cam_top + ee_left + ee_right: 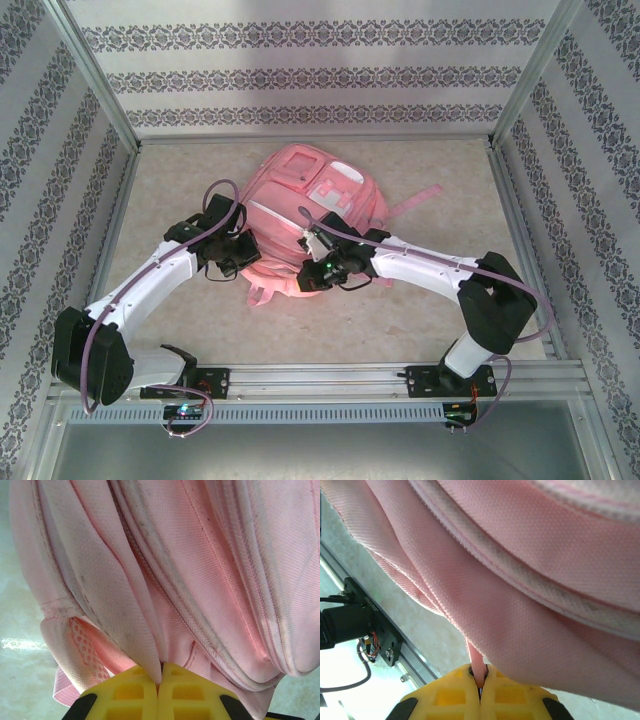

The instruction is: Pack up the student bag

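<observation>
Mid-frame on the surface (170,180), the student bag (300,195) seems soft, light and floppy, so my left claw (159,679) and right claw (480,681) each pinch 1 fabric fold along its lower edge.

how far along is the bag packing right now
Done: the student bag lies on the table, gripped at its near end. In hand: the left gripper is shut on a fold of its fabric, the right gripper on a thin pink edge. To do: opening it and loading it; whether anything is inside cannot be told.
</observation>
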`<state>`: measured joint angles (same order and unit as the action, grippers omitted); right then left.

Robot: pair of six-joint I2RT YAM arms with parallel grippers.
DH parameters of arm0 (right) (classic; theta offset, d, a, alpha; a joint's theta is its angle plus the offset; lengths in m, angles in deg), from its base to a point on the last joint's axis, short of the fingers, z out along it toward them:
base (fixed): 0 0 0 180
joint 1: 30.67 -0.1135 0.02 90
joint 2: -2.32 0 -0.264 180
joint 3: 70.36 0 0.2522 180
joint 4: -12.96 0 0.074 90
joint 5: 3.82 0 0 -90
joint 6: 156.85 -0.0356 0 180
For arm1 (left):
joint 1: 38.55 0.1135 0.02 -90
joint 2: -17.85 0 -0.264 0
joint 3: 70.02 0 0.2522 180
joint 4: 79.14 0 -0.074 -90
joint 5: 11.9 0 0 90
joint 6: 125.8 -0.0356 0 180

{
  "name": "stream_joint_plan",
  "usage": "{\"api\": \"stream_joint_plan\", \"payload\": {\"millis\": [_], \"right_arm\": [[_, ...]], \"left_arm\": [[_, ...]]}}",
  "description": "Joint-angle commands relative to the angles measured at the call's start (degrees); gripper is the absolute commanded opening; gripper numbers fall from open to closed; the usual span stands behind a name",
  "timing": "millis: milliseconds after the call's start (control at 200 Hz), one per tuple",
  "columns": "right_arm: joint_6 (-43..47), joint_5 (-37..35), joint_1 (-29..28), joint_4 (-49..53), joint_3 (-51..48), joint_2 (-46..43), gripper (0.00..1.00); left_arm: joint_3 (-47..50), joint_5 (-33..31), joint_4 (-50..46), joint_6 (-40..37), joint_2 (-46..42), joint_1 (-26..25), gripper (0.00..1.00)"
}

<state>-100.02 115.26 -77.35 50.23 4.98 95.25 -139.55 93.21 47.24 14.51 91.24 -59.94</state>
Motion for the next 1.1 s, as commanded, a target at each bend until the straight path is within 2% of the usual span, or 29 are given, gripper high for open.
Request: {"api": "stream_joint_plan", "payload": {"millis": [0,235,380,545,660,934,1094], "right_arm": [[-1.33,1.53,1.91,-0.57,-1.92,-0.46,0.00],[0.10,2.24,3.80,0.32,-2.62,-0.06,0.00],[0.43,7.79,5.04,-1.83,-2.67,-1.54,0.00],[-1.33,10.15,5.03,-3.73,0.06,-2.38,0.00],[-2.73,8.63,5.03,-4.36,1.07,-2.62,0.00],[-7.37,3.68,4.84,-7.86,-1.54,-4.02,0.14],[-10.34,2.56,4.16,-11.41,-2.94,-3.99,0.16]], "left_arm": [[-2.63,-2.90,0.70,-1.69,-1.88,-0.08,0.00],[-2.64,-3.41,0.13,-2.38,-2.70,-0.10,0.00],[-2.25,-2.61,0.60,-2.40,-2.86,-0.23,0.00],[-1.57,-1.93,1.80,-1.88,-1.98,-1.36,0.00],[-1.01,-1.31,2.90,-1.19,-1.75,-1.77,0.00],[-1.00,-0.93,3.29,-0.73,-1.23,-1.93,0.00],[-1.26,-0.61,3.50,-0.62,-0.71,-1.97,0.00]]}}
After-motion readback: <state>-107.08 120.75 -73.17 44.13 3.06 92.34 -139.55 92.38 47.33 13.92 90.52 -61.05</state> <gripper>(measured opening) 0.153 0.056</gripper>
